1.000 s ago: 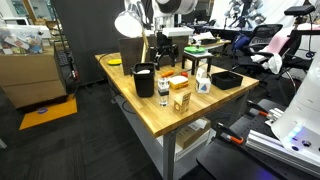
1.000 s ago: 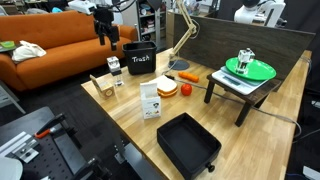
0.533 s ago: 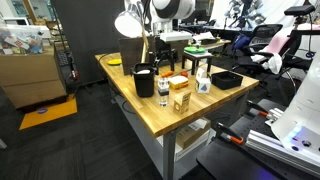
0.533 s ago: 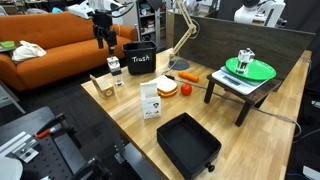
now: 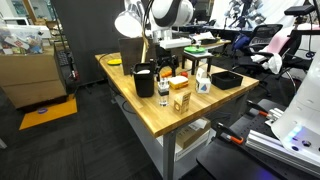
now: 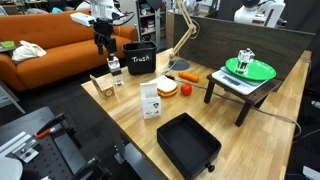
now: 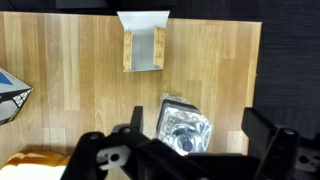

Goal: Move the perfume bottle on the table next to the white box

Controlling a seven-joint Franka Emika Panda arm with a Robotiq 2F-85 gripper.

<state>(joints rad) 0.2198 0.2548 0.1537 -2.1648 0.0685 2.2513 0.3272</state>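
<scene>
The gripper [image 6: 104, 46] is hovering with its jaws spread wide, gripping nothing, above the perfume bottle [image 7: 184, 132]. The bottle is standing near the table [image 7: 60, 70] edge, with bare wood showing between it and the open carton [image 7: 143, 48]. The white box [image 6: 150, 100] is standing well apart.

Perfume bottle [image 5: 163, 91]: clear glass, clear top, upright. White box [image 5: 203, 81]: upright, well apart.

table [image 7: 60, 70]: light wood, smooth, slight sheen
perfume bottle [image 7: 185, 128]: clear glass, pretty glossy
carton [image 7: 143, 50]: plain cardboard, matt
tray [image 6: 190, 140]: black plastic, matt
sofa [image 6: 50, 45]: orange cloth
</scene>
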